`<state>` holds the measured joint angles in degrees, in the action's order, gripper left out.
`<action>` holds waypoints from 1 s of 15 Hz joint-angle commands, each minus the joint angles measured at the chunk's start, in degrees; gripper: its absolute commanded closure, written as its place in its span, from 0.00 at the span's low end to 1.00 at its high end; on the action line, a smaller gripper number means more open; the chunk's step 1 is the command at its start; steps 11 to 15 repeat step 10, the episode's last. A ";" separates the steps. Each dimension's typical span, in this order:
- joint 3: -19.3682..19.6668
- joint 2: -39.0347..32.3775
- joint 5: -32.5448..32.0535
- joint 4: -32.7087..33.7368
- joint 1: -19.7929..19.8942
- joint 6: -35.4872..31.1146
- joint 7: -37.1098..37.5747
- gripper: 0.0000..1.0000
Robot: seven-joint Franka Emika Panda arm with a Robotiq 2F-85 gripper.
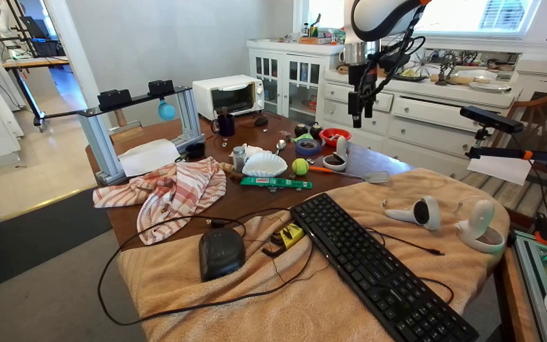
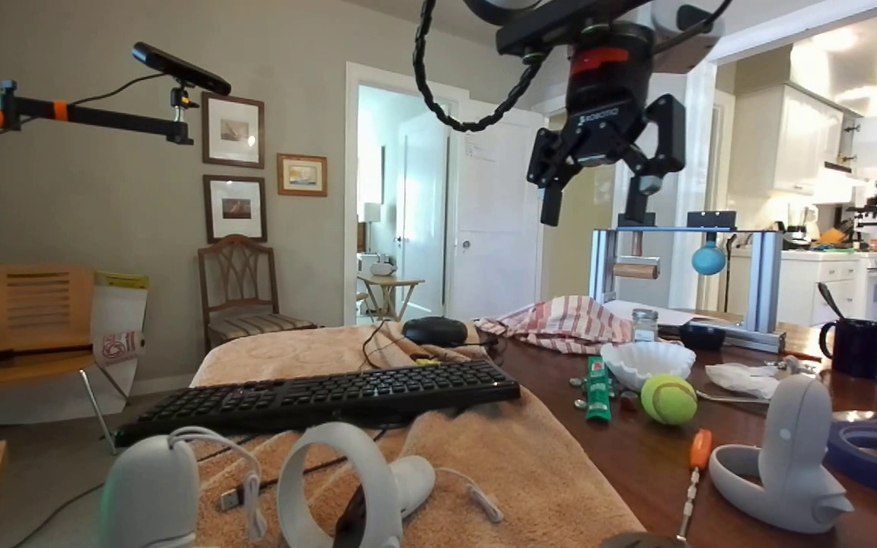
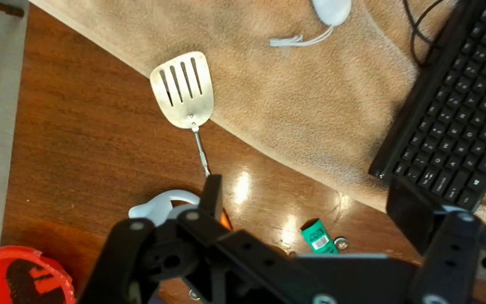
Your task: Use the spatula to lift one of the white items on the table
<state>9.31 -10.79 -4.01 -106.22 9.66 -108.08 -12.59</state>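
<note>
The spatula has a slotted metal blade [image 3: 184, 90] and an orange handle [image 1: 320, 169]; it lies on the table [image 1: 249, 202], blade on the tan cloth's edge. The handle also shows in an exterior view [image 2: 700, 449]. White rounded controllers with rings lie around it: one beside the handle [image 1: 342, 149], two on the cloth [image 1: 399, 215] [image 1: 482, 213]. A pale fluted dish [image 1: 265, 165] stands near the tennis ball. My gripper [image 2: 594, 209] is open and empty, high above the table; in the wrist view its fingers [image 3: 310, 196] are wide apart, one covering part of the spatula handle.
A tennis ball [image 1: 300, 166], a green box [image 1: 276, 183], blue tape [image 1: 307, 146] and a red bowl [image 1: 335, 135] lie near the spatula. A black keyboard [image 1: 373, 256] and cables cross the cloth. A metal frame [image 1: 136, 102] stands at the table's far side.
</note>
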 commanded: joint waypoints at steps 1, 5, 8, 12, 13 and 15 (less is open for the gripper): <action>-1.03 0.60 -0.33 1.36 -0.54 4.27 2.85 0.00; -2.04 2.43 0.52 -0.37 -0.41 1.63 -0.74 0.00; -1.94 1.00 -0.18 1.31 -0.36 2.68 0.29 0.00; -2.00 1.29 -0.18 1.29 -0.38 2.68 0.09 0.00; -2.00 1.29 -0.18 1.29 -0.38 2.68 0.09 0.00; -2.00 1.29 -0.18 1.29 -0.38 2.68 0.09 0.00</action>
